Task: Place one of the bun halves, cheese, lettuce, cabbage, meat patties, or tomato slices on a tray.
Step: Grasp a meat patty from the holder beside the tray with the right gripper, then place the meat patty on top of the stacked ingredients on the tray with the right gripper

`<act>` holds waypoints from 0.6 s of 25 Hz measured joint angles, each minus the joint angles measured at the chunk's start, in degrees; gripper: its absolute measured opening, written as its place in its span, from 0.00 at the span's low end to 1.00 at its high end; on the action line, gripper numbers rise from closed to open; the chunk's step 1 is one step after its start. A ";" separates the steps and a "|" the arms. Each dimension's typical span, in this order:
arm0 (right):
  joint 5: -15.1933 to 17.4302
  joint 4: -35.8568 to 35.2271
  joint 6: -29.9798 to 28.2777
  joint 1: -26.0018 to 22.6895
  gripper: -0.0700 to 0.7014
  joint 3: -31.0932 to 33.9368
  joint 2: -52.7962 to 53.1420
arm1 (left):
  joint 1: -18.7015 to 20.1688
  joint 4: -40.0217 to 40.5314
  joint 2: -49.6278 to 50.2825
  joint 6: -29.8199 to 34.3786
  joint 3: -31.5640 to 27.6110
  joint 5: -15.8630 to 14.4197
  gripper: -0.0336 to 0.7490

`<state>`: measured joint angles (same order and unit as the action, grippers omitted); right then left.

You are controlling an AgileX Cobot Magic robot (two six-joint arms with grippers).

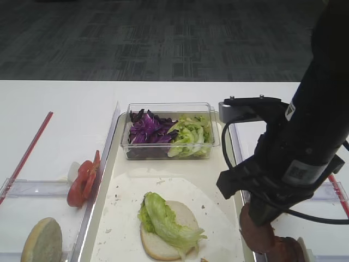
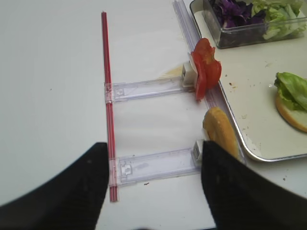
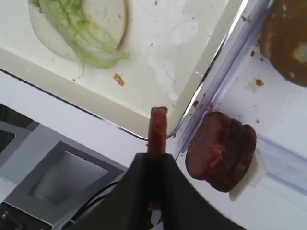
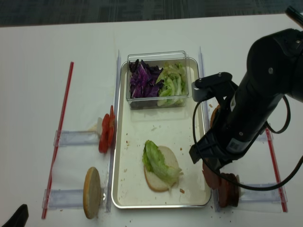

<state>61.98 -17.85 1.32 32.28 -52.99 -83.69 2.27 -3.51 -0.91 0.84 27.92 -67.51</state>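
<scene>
Clamped on a single upright meat patty (image 3: pixel 158 125), our right tool (image 3: pixel 154 160) hangs at the lower right of the overhead frame, just past the tray's (image 4: pixel 124 156) right rim. We see the remaining meat patties (image 3: pixel 221 150) stacked on edge in a clear holder immediately right of that rim, close beside the held disc. On the tray's white paper lies a pale bun half (image 4: pixel 158 176) with a lettuce leaf (image 4: pixel 156 161) draped across it, in the lower middle of the frame. Toward the tray's upper end, a clear plastic box (image 4: pixel 158 80) holds purple cabbage (image 4: pixel 142 79) on its left and more green leaves on its right. Left of the tray, tomato slices (image 4: pixel 106 131) and another bun half (image 4: pixel 92 192) stand on edge on the white tabletop (image 4: pixel 33 71). Our left tool (image 2: pixel 153 191) is raised at the lower left, its fingers spread apart, holding nothing.
</scene>
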 joint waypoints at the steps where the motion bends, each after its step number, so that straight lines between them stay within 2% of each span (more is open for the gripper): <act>1: 0.00 0.00 -0.44 0.00 0.18 -0.12 -0.13 | 0.00 0.00 0.00 0.00 0.00 0.00 0.59; 10: 0.00 -1.99 -4.75 0.00 0.18 -4.71 -3.86 | 0.00 0.00 0.00 0.00 0.00 0.00 0.59; 15: 1.17 -3.83 -6.97 0.00 0.18 -7.01 -7.23 | 0.00 0.00 0.00 0.00 0.00 0.00 0.59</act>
<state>63.15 -21.67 -5.64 32.28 -60.00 -90.92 2.27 -3.51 -0.91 0.84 27.92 -67.51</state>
